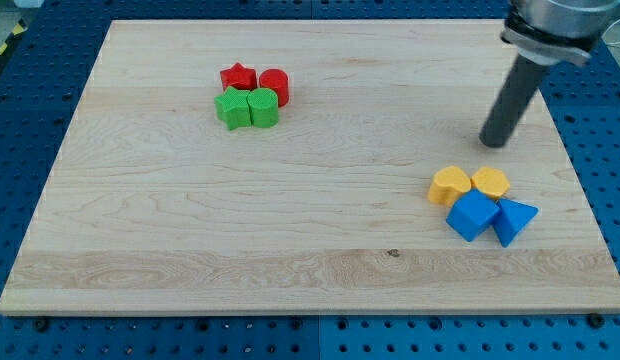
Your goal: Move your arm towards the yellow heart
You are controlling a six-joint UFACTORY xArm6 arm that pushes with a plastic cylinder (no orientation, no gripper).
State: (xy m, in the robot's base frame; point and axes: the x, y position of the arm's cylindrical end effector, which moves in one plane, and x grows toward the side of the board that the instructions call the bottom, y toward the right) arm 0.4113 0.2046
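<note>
Nearest the view's bottom lie two blue blocks: a blue cube (472, 215) and, touching it on the view's right, a blue wedge-like block (514, 219) whose exact shape is hard to make out. Both sit on the wooden board (190, 230), which rests on a blue perforated table (30, 90).

Taking the blue cube as landmark: the yellow heart (450, 185) sits just above it and a little to the view's left, touching it. A second yellow block (490, 182), roughly hexagonal, sits just above the cube to the view's right, pressed against the heart.

My tip (494, 143) stands above the cube, toward the view's top and slightly right, near the yellow hexagonal block but apart from it, and a bit farther from the heart. The rod (514, 100) leans up toward the view's top right. It ends plainly, with no claw to open or close, and it has hold of nothing.

Well apart from the cube, toward the view's top left, four blocks huddle together: a red star (238, 77), a red cylinder (274, 85), a green star-like block (231, 108) and a green block (263, 107) of unclear shape.
</note>
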